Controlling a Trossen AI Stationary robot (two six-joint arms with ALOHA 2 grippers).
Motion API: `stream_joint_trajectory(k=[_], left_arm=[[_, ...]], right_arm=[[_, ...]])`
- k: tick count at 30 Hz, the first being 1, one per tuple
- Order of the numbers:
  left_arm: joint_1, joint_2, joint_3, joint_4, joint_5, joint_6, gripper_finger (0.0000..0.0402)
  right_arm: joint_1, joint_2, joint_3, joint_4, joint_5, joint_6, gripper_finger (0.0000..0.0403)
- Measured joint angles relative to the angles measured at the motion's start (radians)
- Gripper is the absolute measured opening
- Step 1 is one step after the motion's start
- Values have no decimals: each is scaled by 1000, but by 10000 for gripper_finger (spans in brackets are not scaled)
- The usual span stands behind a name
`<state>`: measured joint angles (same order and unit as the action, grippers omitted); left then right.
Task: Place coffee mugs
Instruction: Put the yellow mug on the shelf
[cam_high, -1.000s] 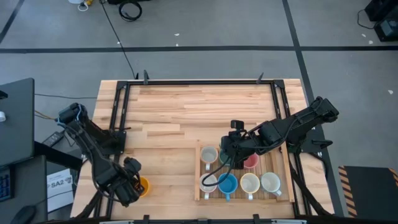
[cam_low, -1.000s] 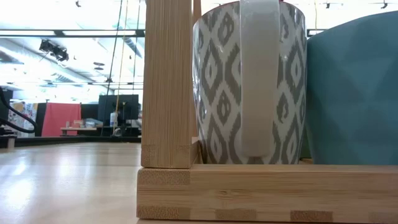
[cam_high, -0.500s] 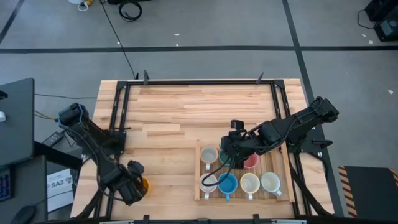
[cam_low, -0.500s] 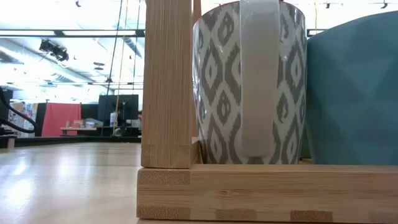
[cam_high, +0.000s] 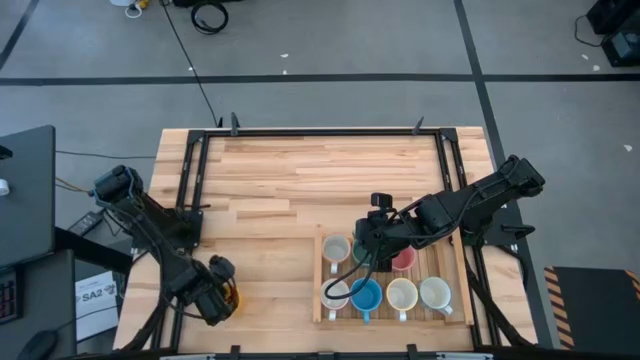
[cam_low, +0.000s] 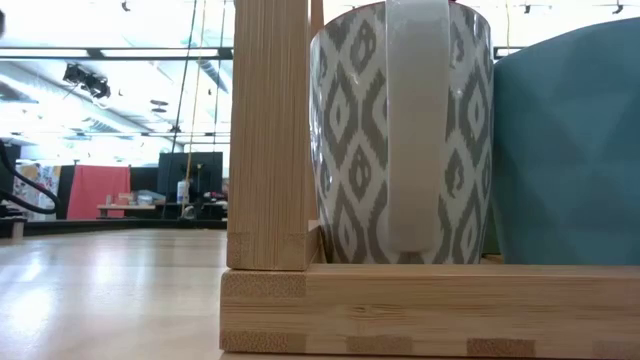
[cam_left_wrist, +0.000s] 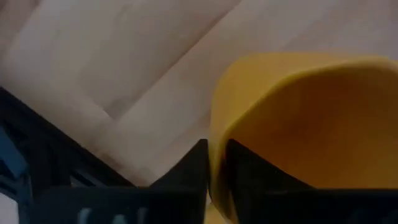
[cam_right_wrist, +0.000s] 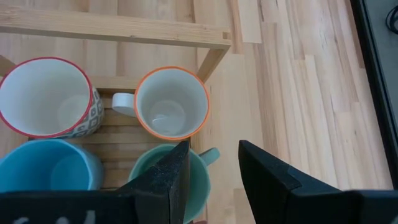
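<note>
The left gripper (cam_high: 222, 297) sits low at the near left corner of the table (cam_high: 300, 180), down over the yellow mug (cam_high: 232, 298). From above, the arm covers nearly all of that mug; only a sliver of yellow shows at the gripper's edge. In the left wrist view the yellow mug (cam_left_wrist: 305, 124) fills much of the picture, cut off at the edges, and its rim wall runs down between the two dark fingers (cam_left_wrist: 189, 171), one outside and one inside the cup. The fingers stand narrow, pinched onto the rim. Whether the mug rests on the wood or is lifted cannot be told.

The right gripper (cam_high: 366, 243) hangs over the wooden tray (cam_high: 320, 300) at the near right of the table, above its far row. Its fingers (cam_right_wrist: 168, 177) stand apart with a clear gap and nothing between them. Beneath them lie a white mug with an orange rim (cam_right_wrist: 171, 111), a red-rimmed patterned mug (cam_right_wrist: 46, 96), a blue mug (cam_right_wrist: 46, 171) and a green mug (cam_right_wrist: 186, 171) partly hidden by the fingers. From above, the arm hides part of the tray's far row, while the near row shows a blue mug and two cream ones.

The low view is blocked by the tray post (cam_low: 270, 135), a grey-patterned mug (cam_low: 400, 130) and part of a blue mug (cam_low: 570, 150); neither arm shows there.
</note>
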<state>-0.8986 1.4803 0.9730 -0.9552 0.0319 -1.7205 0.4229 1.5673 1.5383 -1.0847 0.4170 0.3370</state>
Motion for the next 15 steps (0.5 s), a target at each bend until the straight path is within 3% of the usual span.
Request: stream_joint_trajectory(k=[3, 10, 15], left_arm=[[35, -3, 2, 1, 6, 85, 25], [155, -3, 13, -23, 0, 382, 24], [281, -2, 62, -130, -8, 714, 24]], right_arm=[[0, 0, 0, 0, 0, 0, 143], [0, 0, 0, 0, 0, 0, 143], [0, 0, 0, 0, 0, 0, 143]])
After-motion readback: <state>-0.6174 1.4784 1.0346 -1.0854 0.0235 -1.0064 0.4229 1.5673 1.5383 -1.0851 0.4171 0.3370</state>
